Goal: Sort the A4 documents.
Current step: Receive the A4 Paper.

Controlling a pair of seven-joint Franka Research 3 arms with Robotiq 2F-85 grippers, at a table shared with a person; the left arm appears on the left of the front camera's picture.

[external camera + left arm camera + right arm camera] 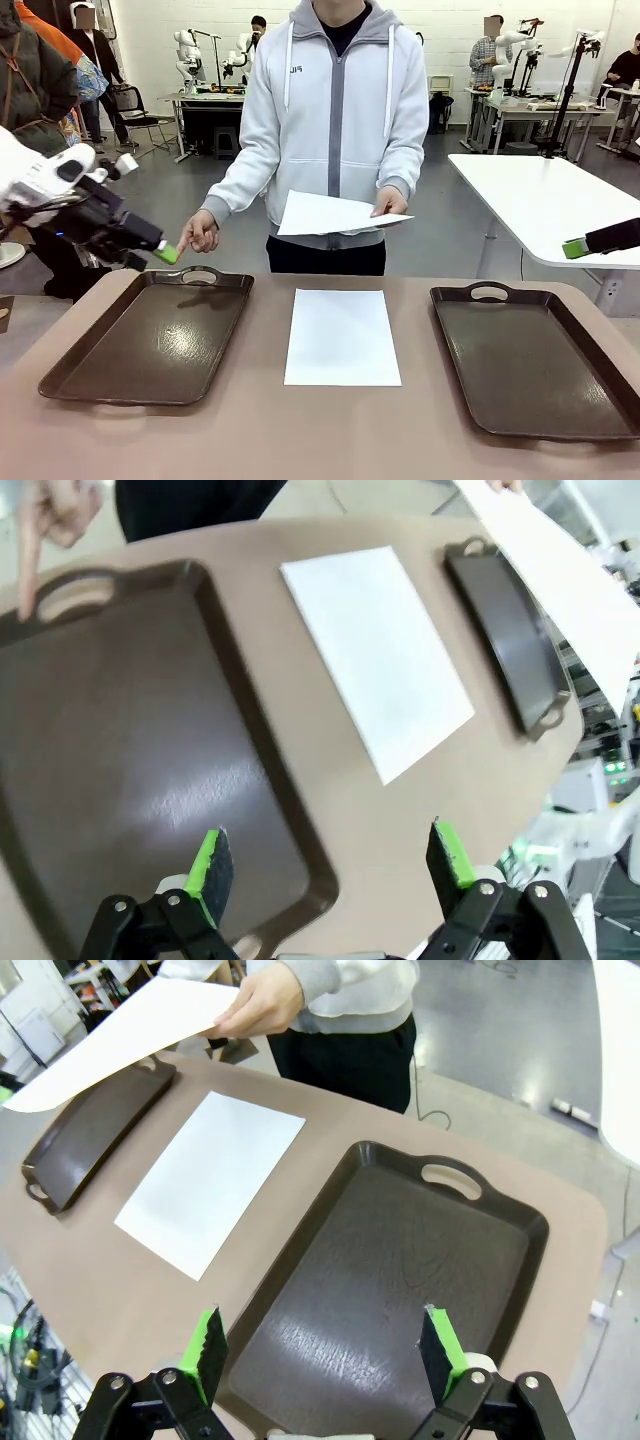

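Observation:
One white A4 sheet [343, 337] lies flat on the table between two dark brown trays; I also see this sheet [380, 652] from the left wrist and the same sheet [212, 1180] from the right wrist. The person holds more A4 documents [330, 214] in one hand above the table's far edge. The person's other hand [200, 233] points a finger down at the left tray's handle. My left gripper [333, 860] hangs open above the left tray [150, 340], its green tip [166, 254] near that hand. My right gripper [325, 1352] is open over the right tray [400, 1280].
The right tray [540, 365] sits near the table's right edge. A white table [560, 205] stands behind on the right. Both trays' floors are bare, and there is free tabletop in front of the flat sheet.

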